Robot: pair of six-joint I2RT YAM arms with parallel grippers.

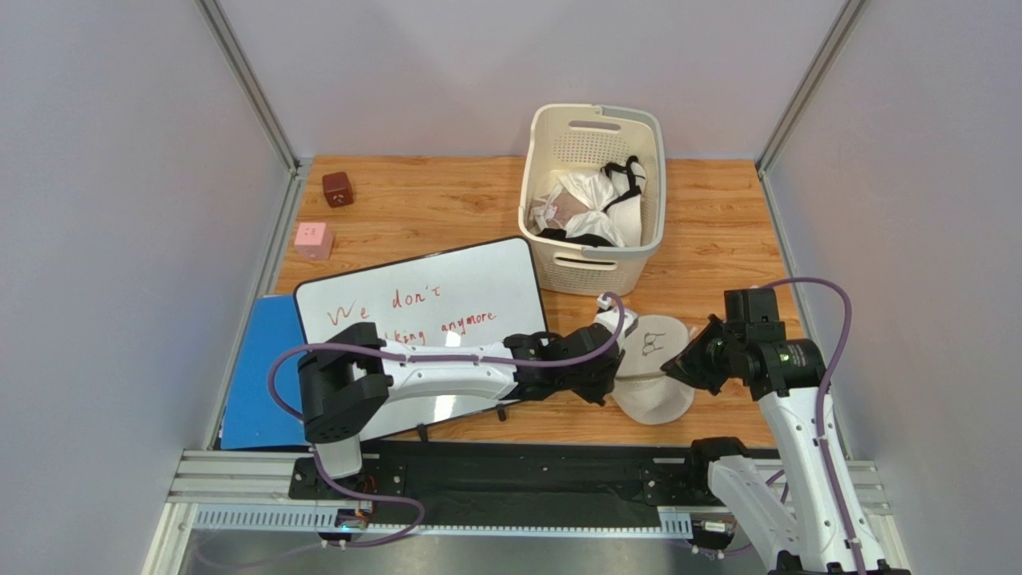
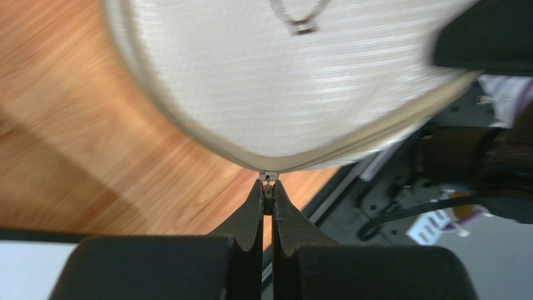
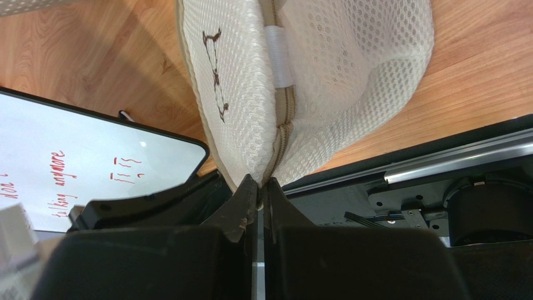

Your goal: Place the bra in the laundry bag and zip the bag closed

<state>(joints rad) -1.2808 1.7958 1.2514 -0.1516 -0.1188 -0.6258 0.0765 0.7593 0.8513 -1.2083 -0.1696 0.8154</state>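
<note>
One blue mat [image 1: 256,383] lay at the near left edge of the wooden table [image 1: 456,204], its right side tucked under a whiteboard [image 1: 420,314] with red handwriting. Farther back on the left sat a pink cube [image 1: 313,240] and, just beyond it, a brown cube [image 1: 338,189].

Right of the whiteboard's far corner, a cream slatted basket [image 1: 564,258] stood at the back of the table. It held a jumble of white cloth and a black-strapped garment [image 1: 618,180].

Nearer, the left arm stretched across the whiteboard's near edge. The left gripper [image 1: 614,359] [image 2: 268,190] was clenched, its tips pinching the small metal zipper pull [image 2: 268,177] on the rim of the laundry bag [image 1: 657,398] [image 2: 281,81] [image 3: 350,81].

That bag sat near the front edge of the table, right of the whiteboard and between the two grippers. Its two mesh domes were angled apart in the top view, and one carried a dark outline mark [image 1: 654,345] [image 3: 213,69].

On the bag's right side the right gripper [image 1: 674,369] [image 3: 259,187] was also clamped tight, nipping the rim where the two halves met. The stretch of zipper just above its fingers looked joined.

Whether the bra lay inside could not be told, since the mesh hid the contents.
</note>
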